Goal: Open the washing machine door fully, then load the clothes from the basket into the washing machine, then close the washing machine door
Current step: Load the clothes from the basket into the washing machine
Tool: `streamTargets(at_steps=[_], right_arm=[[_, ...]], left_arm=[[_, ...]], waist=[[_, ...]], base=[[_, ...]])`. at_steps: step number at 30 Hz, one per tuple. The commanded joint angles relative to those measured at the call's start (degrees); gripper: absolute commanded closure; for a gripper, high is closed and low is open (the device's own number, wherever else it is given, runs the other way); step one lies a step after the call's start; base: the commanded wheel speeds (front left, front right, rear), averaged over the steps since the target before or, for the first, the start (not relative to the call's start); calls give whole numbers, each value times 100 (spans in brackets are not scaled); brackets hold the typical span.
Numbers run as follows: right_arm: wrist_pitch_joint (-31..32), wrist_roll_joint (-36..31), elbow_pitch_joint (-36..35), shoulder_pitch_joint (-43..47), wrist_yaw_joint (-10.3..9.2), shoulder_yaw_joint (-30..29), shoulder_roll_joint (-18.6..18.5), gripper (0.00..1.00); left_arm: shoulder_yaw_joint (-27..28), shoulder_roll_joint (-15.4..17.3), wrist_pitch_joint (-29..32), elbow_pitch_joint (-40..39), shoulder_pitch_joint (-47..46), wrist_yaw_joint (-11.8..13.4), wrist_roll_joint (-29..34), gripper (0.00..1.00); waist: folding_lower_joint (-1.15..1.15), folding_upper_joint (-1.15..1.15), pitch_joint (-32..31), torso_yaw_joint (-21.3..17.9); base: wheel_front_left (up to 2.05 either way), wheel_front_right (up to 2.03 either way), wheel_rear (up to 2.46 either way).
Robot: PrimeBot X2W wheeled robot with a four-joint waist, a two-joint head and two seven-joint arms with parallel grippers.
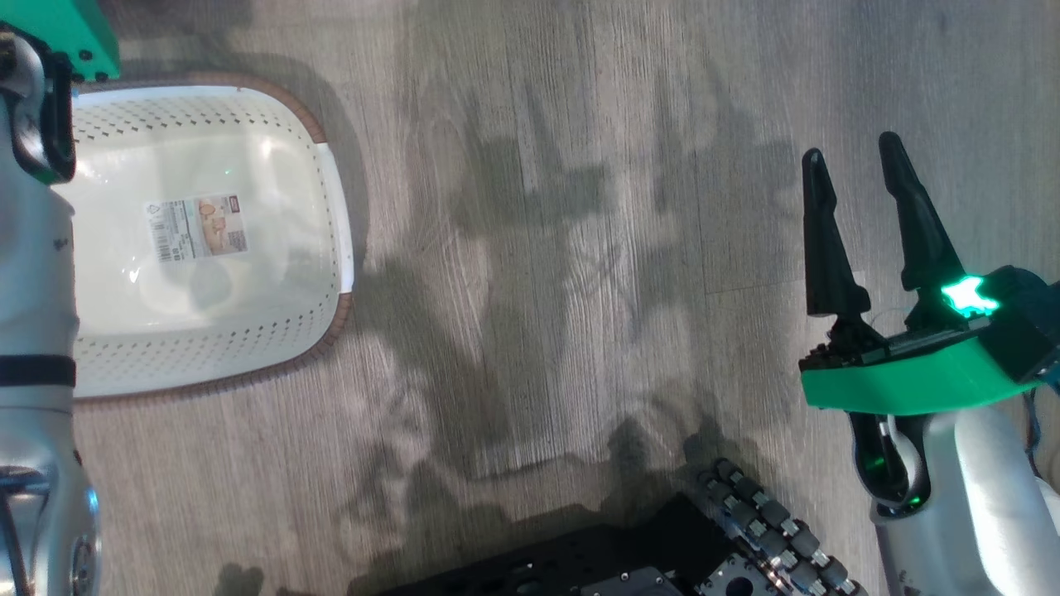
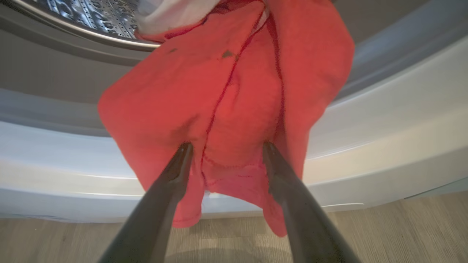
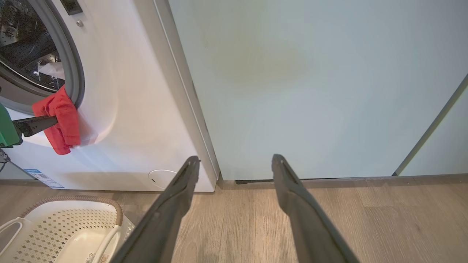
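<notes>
A red garment (image 2: pixel 234 91) hangs out over the grey seal of the washing machine (image 2: pixel 384 146), its lower part dangling down the white front. White fabric (image 2: pixel 172 14) lies behind it at the steel drum (image 2: pixel 98 14). My left gripper (image 2: pixel 227 146) is open, both fingertips against the red cloth. In the right wrist view the red garment (image 3: pixel 60 120) hangs from the drum mouth with a left finger (image 3: pixel 36 124) touching it. The basket (image 1: pixel 207 348) stands on the floor with no clothes in it. My right gripper (image 1: pixel 853 165) is open and holds nothing. The washing machine door is out of view.
Pale teal cabinet doors (image 3: pixel 310 91) stand right of the washing machine (image 3: pixel 128 109), which has a round filter cap (image 3: pixel 161 178) and a blue sticker (image 3: pixel 40 177). The basket (image 3: pixel 73 219) sits before the washer. My dark base (image 1: pixel 621 563) is at the bottom. Wood floor lies between.
</notes>
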Motion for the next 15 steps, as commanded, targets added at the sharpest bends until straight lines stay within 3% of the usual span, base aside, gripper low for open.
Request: streamTargets(at_steps=[1, 15], right_arm=[[-53, 35, -180, 50, 41, 124, -16, 0], [-53, 20, -187, 53, 41, 128, -16, 0]], left_arm=[[112, 277, -12, -113, -110, -43, -29, 0], [202, 217, -113, 434, -569, -44, -332, 0]], waist=[[0, 0, 13, -11], [0, 0, 94, -46]], base=[[0, 0, 0], [0, 0, 0]])
